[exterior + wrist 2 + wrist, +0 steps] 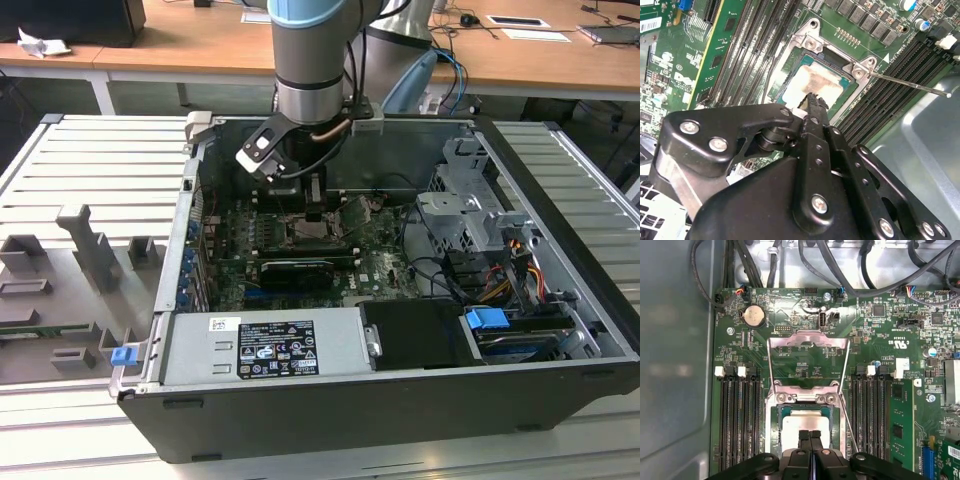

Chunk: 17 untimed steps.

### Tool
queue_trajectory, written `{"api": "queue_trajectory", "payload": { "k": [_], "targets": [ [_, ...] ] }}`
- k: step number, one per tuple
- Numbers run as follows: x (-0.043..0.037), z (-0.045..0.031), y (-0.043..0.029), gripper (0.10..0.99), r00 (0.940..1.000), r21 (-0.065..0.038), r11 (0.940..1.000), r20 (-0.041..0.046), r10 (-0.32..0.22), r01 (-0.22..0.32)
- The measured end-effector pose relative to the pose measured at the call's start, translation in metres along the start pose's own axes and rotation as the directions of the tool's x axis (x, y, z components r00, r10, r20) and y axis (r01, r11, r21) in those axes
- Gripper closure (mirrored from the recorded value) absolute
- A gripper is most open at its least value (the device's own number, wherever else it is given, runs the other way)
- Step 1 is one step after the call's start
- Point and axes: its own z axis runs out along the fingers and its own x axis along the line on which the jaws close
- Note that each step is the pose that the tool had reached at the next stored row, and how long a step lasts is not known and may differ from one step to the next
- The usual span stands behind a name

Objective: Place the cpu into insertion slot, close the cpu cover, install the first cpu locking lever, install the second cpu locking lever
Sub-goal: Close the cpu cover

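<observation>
The cpu [805, 421] lies flat in the insertion slot [772, 426], its pale grey top smeared brown; it also shows in the second wrist view [812, 80] inside the silvery rim [807, 42]. My gripper [810, 435] hangs straight over it with both fingers pressed together and nothing between them. The tips [811, 97] sit at the chip's top; whether they touch, I cannot tell. The cpu cover [807, 342] is swung open beyond the slot, with green board showing through its window. A thin locking lever [910, 85] sticks out sideways, unlatched. In the exterior view the gripper [315, 212] reaches down into the case.
Long black memory slots [737, 420] flank the socket on both sides. Black cables [840, 265] run along the board's far edge, and a grey case wall [675, 340] rises beside it. A drive cage [470, 200] and power supply [265, 345] crowd the case.
</observation>
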Motion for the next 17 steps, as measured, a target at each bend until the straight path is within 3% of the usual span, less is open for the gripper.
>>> {"api": "queue_trajectory", "payload": {
  "k": [3, 8, 12, 13, 15, 17],
  "targets": [
    [-0.0001, 0.0000, 0.0010, 0.980, 1.0000, 0.001, 1.0000, 0.0001, 0.000, 0.000],
    [-0.0001, 0.0012, 0.0154, 0.980, 1.0000, 0.013, 0.9999, -0.0003, 0.000, 0.000],
    [-0.0001, 0.0011, 0.0182, 0.980, 1.0000, 0.015, 0.9999, -0.0001, 0.000, 0.000],
    [-0.0001, -0.0016, 0.0185, 0.980, 1.0000, 0.015, 0.9999, -0.0003, 0.000, 0.000],
    [0.0000, -0.0155, 0.0196, 0.980, 1.0000, 0.015, 0.9999, -0.0002, 0.000, 0.000],
    [0.0000, -0.0206, 0.0201, 0.980, 1.0000, 0.015, 0.9999, 0.0000, 0.001, -0.001]
  ]
}}
